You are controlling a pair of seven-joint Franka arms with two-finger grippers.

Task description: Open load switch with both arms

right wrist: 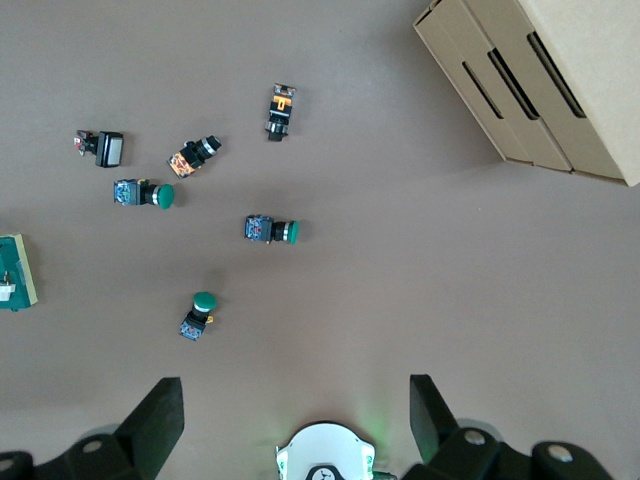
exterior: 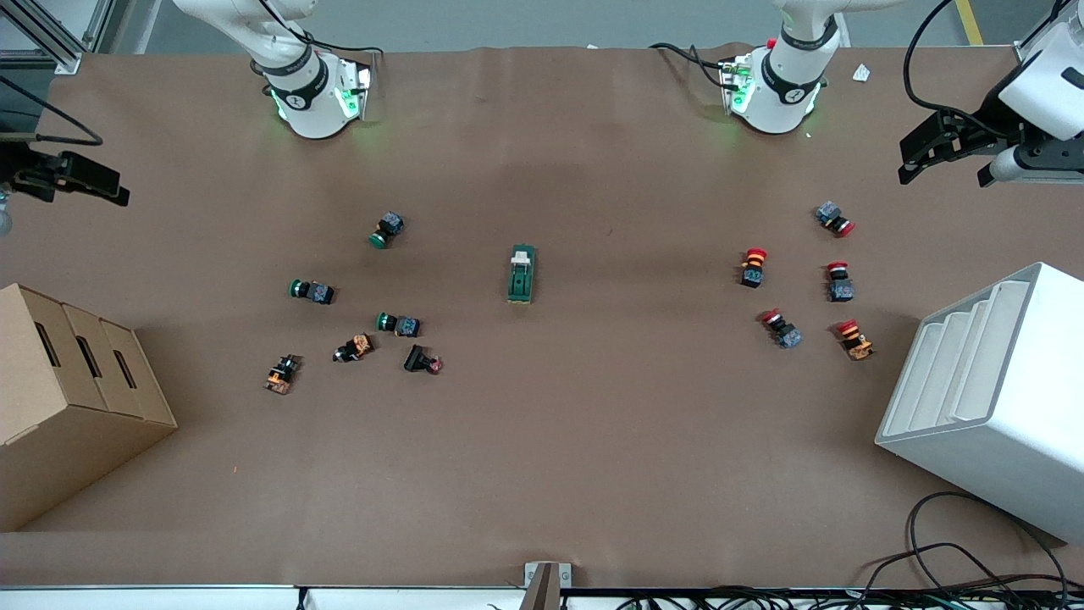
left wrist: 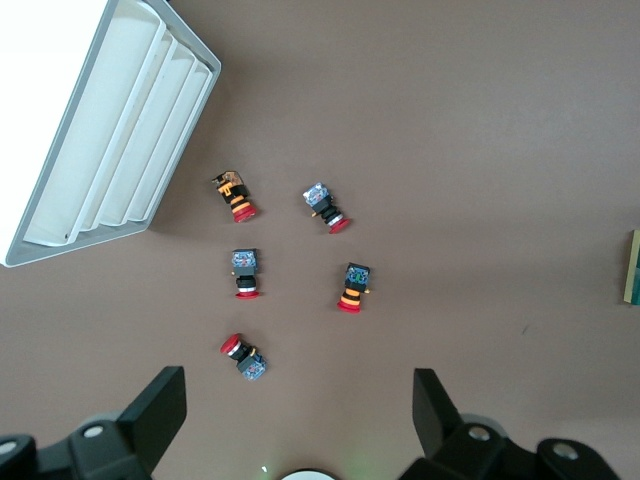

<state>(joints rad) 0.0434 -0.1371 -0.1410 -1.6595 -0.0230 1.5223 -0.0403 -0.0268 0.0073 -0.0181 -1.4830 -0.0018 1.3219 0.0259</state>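
Observation:
The load switch (exterior: 522,274) is a dark green block with a white lever piece at the end toward the robots' bases. It lies flat at the middle of the table. Only its edge shows in the left wrist view (left wrist: 634,266) and the right wrist view (right wrist: 15,272). My left gripper (exterior: 910,161) hangs high over the left arm's end of the table, open and holding nothing (left wrist: 298,410). My right gripper (exterior: 114,188) hangs high over the right arm's end, also open with nothing between its fingers (right wrist: 295,415). Both are far from the switch.
Several red-capped push buttons (exterior: 796,288) lie toward the left arm's end, beside a white slotted tray (exterior: 991,398). Green-capped and other small buttons (exterior: 364,313) lie toward the right arm's end, near a cardboard box (exterior: 68,398). Cables (exterior: 974,568) trail at the table's near edge.

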